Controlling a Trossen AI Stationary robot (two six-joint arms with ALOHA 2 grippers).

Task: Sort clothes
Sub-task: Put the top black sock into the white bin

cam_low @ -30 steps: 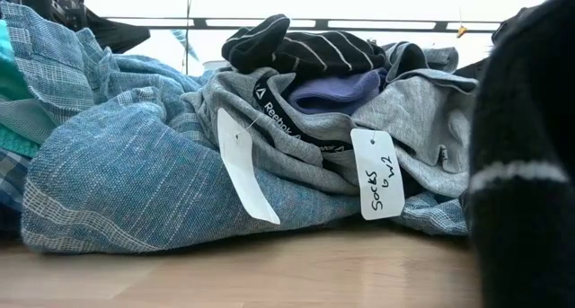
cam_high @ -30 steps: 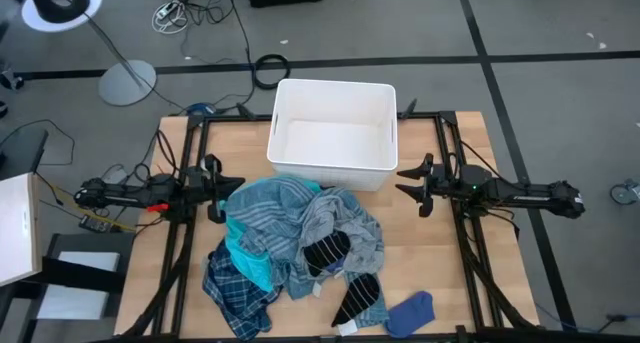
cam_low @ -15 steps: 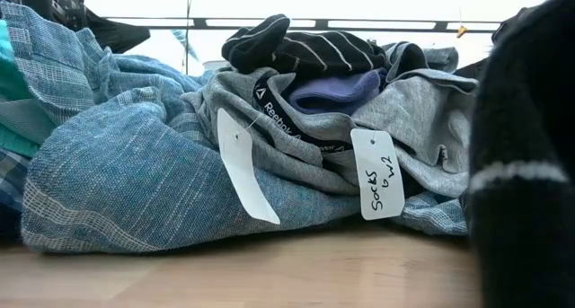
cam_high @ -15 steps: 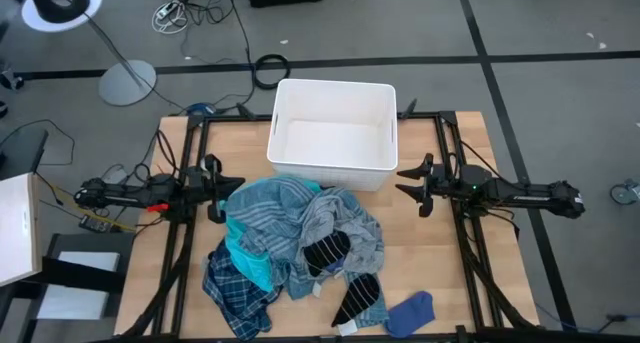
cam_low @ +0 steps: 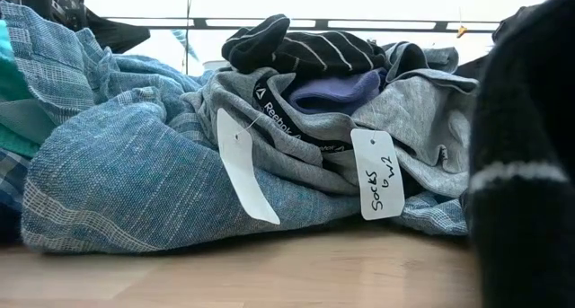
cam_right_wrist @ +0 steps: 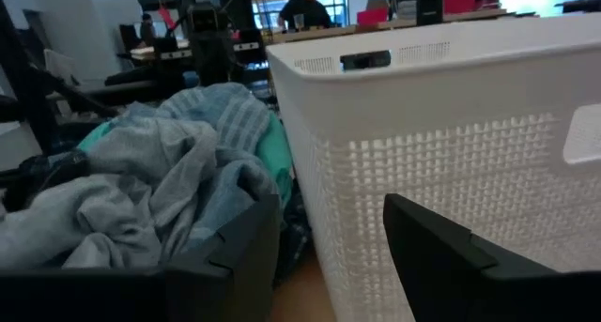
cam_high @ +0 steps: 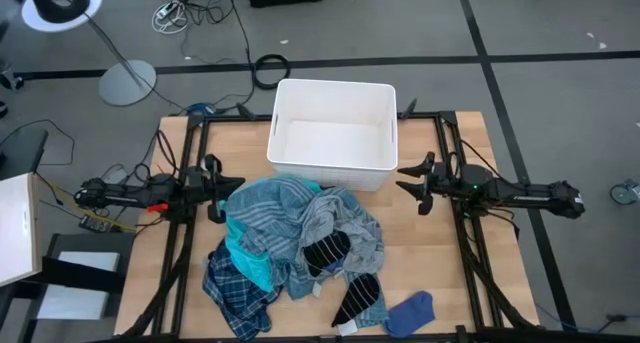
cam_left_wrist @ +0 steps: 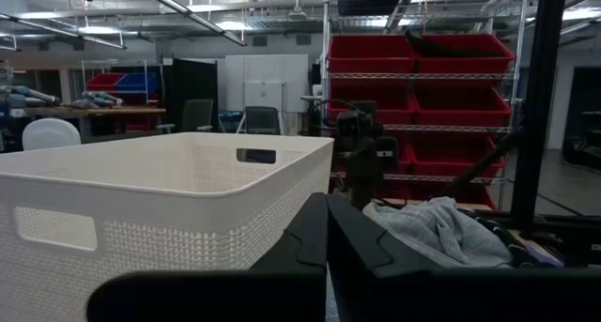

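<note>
Holding the left end effector (cam_high: 218, 188) pressed together and empty at the left side of the desk (cam_high: 445, 273), just beside the clothes (cam_high: 300, 245). Holding the right end effector (cam_high: 402, 181) half open and empty at the right side, near the corner of the white bin (cam_high: 333, 84) and apart from the heap.

Looking down on a pale wooden desk framed by dark rails. Showing grey floor beyond it, crossed by dark lines, with loose cables and a round lamp base (cam_high: 127, 82). Catching red shelves (cam_left_wrist: 423, 54) from the left wrist view, and a person (cam_right_wrist: 305, 5) far off in the right wrist view.

Counting one bin, standing at the far middle of the desk with the heap touching its near wall. Counting one blue-grey striped shirt (cam_high: 268, 205) on the heap's left, one grey top (cam_high: 345, 226) on its right, one turquoise piece (cam_high: 245, 261) peeking out below the shirt, one navy plaid shirt (cam_high: 232, 295) at the near left, two black striped socks (cam_high: 327, 251), and one small blue item (cam_high: 412, 308) lying alone at the near right. Counting two white tags (cam_low: 375, 173) in the low view, the right one reading "Socks".

Losing the right of the low view behind dark striped fabric (cam_low: 521, 164) close to the lens. Hiding most of the turquoise piece under other garments. Leaving the second tag's writing impossible to make out.
</note>
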